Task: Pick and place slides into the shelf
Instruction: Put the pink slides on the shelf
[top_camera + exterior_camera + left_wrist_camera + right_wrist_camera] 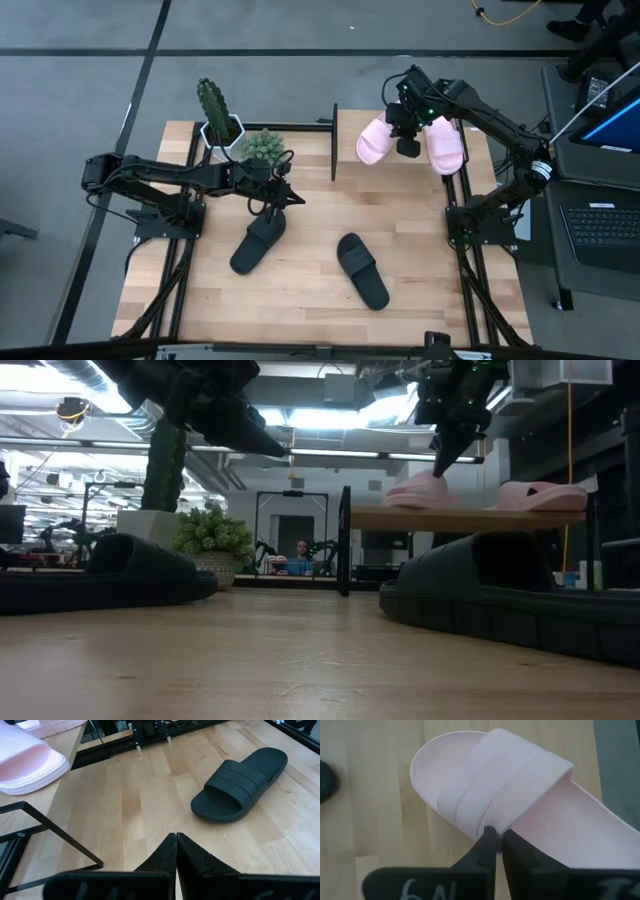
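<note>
Slides: two pink on the shelf point(345, 128), two black on the table point(300, 290).
Left pink slide point(374, 141): directly under the right gripper point(407, 146); in the right wrist view its strap edge point(490, 827) sits right at the fingertips, which are nearly together with a thin gap. Whether they pinch the strap or only touch it cannot be told.
Right pink slide point(445, 145): just beside the right gripper, on its outer side, lying flat on the shelf board.
Right gripper height: in the low view its tips point(441, 463) come down to the top of the left pink slide point(418, 488).
Left gripper point(296, 198): fingers fully together, holding nothing, hovering over the table.
Near black slide point(258, 243): just below and beside the left gripper's tips, not touching.
Far black slide point(362, 270): ahead of the left gripper, well apart, seen whole in its wrist view point(240, 785).
Plants: a cactus point(213, 105) and a round green plant point(263, 148) behind the left arm.
</note>
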Robot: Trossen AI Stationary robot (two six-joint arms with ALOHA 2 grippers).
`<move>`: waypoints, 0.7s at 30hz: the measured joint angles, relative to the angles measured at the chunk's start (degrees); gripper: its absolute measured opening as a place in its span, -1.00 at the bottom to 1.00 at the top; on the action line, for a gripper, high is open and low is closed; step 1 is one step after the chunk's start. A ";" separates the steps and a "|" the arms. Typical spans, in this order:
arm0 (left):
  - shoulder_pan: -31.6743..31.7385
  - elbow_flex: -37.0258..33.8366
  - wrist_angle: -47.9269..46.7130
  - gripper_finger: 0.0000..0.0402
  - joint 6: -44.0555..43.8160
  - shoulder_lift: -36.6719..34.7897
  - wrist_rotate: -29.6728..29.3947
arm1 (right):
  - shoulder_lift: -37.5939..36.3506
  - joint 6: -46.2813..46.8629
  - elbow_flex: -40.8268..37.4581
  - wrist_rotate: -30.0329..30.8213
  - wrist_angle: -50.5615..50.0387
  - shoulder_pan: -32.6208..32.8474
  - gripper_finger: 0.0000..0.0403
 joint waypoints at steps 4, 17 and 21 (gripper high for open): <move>0.00 0.00 0.00 -1.00 -0.02 0.00 0.00 | 0.00 0.83 0.00 0.04 0.23 -0.01 -0.81; 0.00 -0.01 0.00 -1.00 -0.42 0.00 0.00 | 0.00 2.25 -0.02 3.87 1.40 0.00 -0.36; 0.00 -0.01 0.00 -1.00 -0.42 0.00 0.00 | 0.00 3.98 -0.02 3.89 2.06 0.00 -0.28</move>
